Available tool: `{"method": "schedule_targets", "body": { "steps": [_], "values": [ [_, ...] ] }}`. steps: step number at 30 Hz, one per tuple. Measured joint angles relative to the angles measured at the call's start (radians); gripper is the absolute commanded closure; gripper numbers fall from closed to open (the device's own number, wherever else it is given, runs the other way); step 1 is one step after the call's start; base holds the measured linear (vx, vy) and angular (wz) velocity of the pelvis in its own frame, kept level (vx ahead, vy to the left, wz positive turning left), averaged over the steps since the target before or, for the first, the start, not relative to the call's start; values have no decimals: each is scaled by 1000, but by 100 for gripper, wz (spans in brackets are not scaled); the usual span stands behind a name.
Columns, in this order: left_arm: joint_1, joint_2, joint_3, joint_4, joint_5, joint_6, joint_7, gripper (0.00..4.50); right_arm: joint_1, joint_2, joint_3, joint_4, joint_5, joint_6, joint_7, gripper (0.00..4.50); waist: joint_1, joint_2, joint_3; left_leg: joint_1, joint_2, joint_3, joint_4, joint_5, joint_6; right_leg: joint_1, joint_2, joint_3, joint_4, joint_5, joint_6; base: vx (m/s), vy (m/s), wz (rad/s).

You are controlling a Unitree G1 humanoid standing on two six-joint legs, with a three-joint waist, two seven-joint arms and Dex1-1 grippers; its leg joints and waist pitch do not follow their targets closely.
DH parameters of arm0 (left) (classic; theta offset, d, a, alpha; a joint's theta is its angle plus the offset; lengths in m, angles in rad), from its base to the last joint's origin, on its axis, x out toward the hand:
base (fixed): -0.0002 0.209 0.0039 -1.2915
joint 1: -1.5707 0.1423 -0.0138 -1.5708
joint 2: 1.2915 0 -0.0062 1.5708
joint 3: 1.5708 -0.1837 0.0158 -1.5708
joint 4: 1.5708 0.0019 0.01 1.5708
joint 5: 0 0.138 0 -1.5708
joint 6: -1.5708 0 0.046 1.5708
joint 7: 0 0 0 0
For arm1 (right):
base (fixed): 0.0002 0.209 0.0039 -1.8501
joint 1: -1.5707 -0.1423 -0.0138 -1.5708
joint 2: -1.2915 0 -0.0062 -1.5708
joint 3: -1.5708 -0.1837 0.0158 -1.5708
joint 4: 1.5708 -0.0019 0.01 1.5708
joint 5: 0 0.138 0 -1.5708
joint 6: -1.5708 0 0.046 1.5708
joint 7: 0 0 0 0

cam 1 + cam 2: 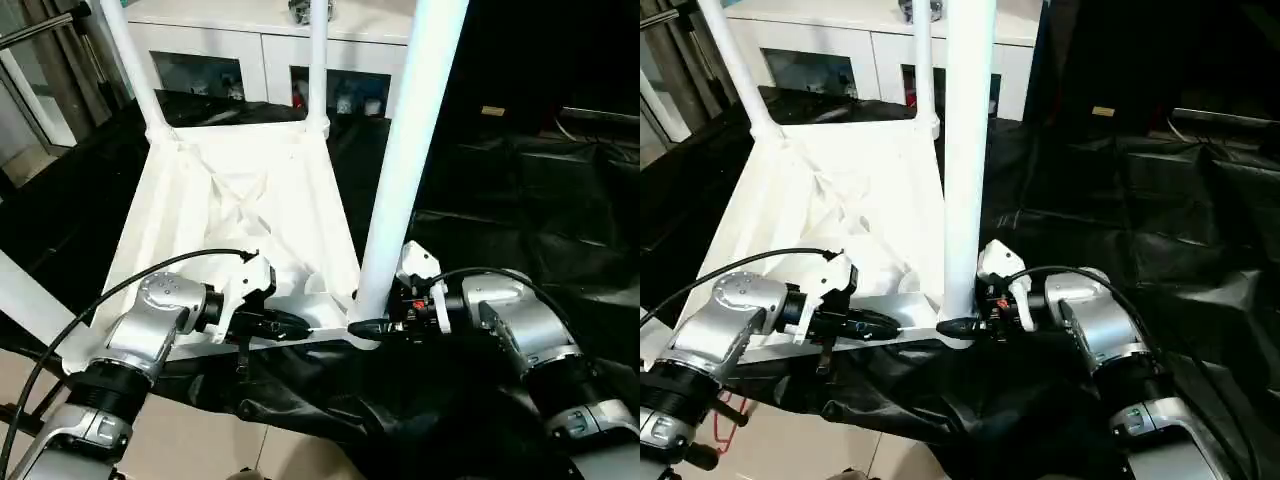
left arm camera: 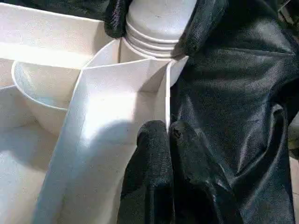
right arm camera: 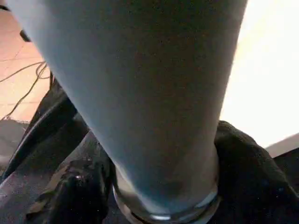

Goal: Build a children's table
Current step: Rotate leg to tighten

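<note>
At lower centre, the right gripper (image 1: 368,326) is clamped around the near leg (image 1: 405,160) at its socket; the left gripper (image 2: 167,140) pinches the upturned tabletop (image 1: 240,205)'s near rim, just left.

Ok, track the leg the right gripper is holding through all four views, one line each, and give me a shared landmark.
Left eye view: the held leg rises right of centre from the tabletop's near right corner.
Right eye view: the leg stands at centre.
Left wrist view: its ribbed base sits between the right gripper's fingers.
Right wrist view: the leg looms close, tapering down to its base.
Landmark: the near right corner socket where it seats.
</note>
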Motion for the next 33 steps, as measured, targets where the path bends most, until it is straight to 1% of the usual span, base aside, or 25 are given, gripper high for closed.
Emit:
{"method": "schedule_targets", "body": {
  "steps": [3,5,8,10,13,15,17,18,19,21,22,23,25,26,31,33],
  "values": [
    [3,-12,6,1,8,-4,42,450,8,17,-15,4,-6,0,-61,178,-2,0,0,4,0,0,2,1,-1,3,0,1,2,1,0,0,0,0],
    [1,-34,20,19,21,-12,96,450,7,57,-42,34,-16,-6,-153,178,-4,1,0,9,0,0,2,1,-1,7,0,1,2,1,1,0,0,0],
    [-26,-78,26,61,53,-13,196,450,-22,126,-88,112,-26,-20,-334,181,-18,3,1,15,-1,0,2,1,-1,11,0,1,-1,-3,6,0,0,0],
    [-36,-109,34,78,60,-2,263,450,-43,166,-115,149,-34,-13,-453,181,-32,4,1,16,-1,0,2,1,-1,12,-1,2,-2,-3,6,0,0,0],
    [-54,-158,45,93,81,28,364,450,-76,235,-157,195,-56,0,-646,181,-41,6,1,17,-1,-1,3,1,-1,13,-1,1,-3,-3,6,0,0,0],
    [-59,-177,47,97,88,40,406,450,-91,256,-163,217,-66,-4,-722,181,-45,8,-1,17,-2,-1,3,1,-1,13,-1,2,-3,-3,6,0,0,0],
    [-65,-201,49,101,100,49,449,450,-103,277,-165,242,-91,-26,-798,181,-49,11,-2,17,-3,-1,2,1,-1,13,-1,2,-3,-3,6,0,0,0],
    [-68,-211,51,105,105,49,463,450,-108,281,-165,254,-99,-35,-822,146,-50,13,-3,16,-3,-1,2,1,-1,13,-1,2,-3,-3,6,0,0,0],
    [-71,-220,52,108,111,50,477,450,-114,283,-167,270,-102,-48,-838,125,-50,12,-3,16,-3,-1,2,1,-1,13,-1,2,-3,-3,6,0,0,0],
    [-74,-230,53,110,117,49,493,450,-129,284,-177,289,-101,-48,-839,125,-50,12,-3,16,-3,-1,2,1,-1,13,-1,2,-3,-2,6,0,0,0],
    [-76,-234,53,111,117,49,496,450,-131,284,-179,291,-101,-48,-839,101,-50,11,-3,15,-2,-2,2,1,-1,13,-1,2,-3,-2,6,0,0,0],
    [-76,-236,53,111,117,48,496,450,-131,284,-181,291,-100,-48,-837,101,-50,11,-3,15,-2,-2,2,1,-1,13,-1,2,-3,-2,7,0,0,0],
    [-76,-233,53,110,115,43,480,450,-131,282,-183,287,-97,-48,-817,82,-50,11,-3,15,-3,-2,2,1,-1,13,-1,2,-3,-2,6,0,0,0],
    [-76,-228,53,108,114,41,468,450,-131,276,-183,283,-97,-46,-793,64,-51,11,-3,14,-3,-2,2,1,-1,13,-1,2,-3,-2,7,0,0,0],
    [-65,-206,53,96,95,25,416,450,-121,224,-168,258,-93,-57,-634,64,-50,10,-2,13,-3,-1,-3,0,-1,11,-1,2,-4,1,1,0,0,0],
    [-54,-182,50,79,83,13,369,450,-97,179,-139,214,-83,-63,-535,64,-45,10,-2,11,-3,-1,-6,0,-1,9,-1,1,-4,-1,3,0,0,0]
  ]
}}
